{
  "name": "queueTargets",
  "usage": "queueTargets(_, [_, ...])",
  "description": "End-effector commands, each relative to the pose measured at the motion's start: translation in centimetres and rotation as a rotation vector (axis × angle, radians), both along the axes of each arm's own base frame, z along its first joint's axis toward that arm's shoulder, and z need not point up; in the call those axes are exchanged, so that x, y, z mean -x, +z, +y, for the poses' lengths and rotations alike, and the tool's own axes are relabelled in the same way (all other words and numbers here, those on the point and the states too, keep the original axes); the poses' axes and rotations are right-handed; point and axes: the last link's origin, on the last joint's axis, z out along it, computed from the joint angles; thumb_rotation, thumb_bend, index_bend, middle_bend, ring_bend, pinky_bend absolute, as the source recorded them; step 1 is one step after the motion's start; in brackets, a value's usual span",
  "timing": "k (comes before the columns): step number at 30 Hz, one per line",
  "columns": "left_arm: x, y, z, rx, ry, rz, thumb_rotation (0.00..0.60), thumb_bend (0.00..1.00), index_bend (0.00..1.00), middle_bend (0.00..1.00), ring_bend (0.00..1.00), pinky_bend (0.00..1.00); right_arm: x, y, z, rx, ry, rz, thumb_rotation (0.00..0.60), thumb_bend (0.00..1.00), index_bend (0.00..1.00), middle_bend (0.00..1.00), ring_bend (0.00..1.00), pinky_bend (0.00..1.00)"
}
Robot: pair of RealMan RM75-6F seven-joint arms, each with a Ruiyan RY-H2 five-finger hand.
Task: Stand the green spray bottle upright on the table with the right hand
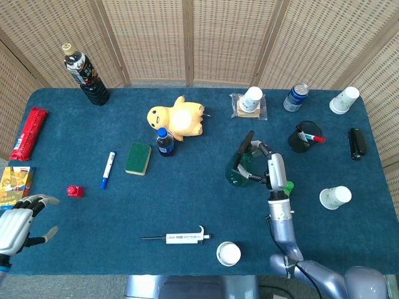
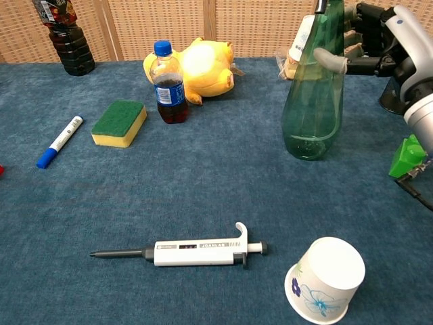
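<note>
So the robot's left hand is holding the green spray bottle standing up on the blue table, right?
Not quite: it is the right hand that holds the green spray bottle, as the chest view shows. The left hand holds nothing, down at the table's near left corner. The bottle does stand with its base on the blue table.

The head view looks steeply down over the whole table (image 1: 187,205), screens at twelve o'clock. The chest view sits low and close, facing twelve; both share the pipette (image 1: 177,237) (image 2: 183,252) and sponge (image 1: 138,158) (image 2: 119,123).

Green spray bottle (image 2: 312,95) nozzle cut off above.
</note>
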Motion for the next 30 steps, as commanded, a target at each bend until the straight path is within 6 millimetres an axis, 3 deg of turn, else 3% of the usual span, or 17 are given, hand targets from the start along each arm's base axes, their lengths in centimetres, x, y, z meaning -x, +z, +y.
queueTargets(1, [-0.02, -0.01, 0.01, 0.002, -0.001, -0.001, 0.6, 0.33, 0.28, 0.32, 0.23, 0.2, 0.04, 0.03, 0.06, -0.003, 0.003, 0.004, 0.6, 0.28, 0.61, 0.57, 0.43, 0.48])
queueTargets(12, [-0.21, -0.03, 0.1, 0.002, -0.01, 0.0, 0.6, 0.33, 0.28, 0.32, 0.23, 0.2, 0.21, 0.29, 0.1, -0.019, 0.022, 0.011, 0.6, 0.39, 0.53, 0.52, 0.39, 0.44])
queueTargets(30, [-0.28, -0.06, 0.16, 0.004, -0.011, 0.001, 0.6, 0.33, 0.28, 0.31, 0.23, 0.2, 0.43, 0.39, -0.07, -0.044, 0.026, 0.012, 0.6, 0.4, 0.43, 0.46, 0.35, 0.4])
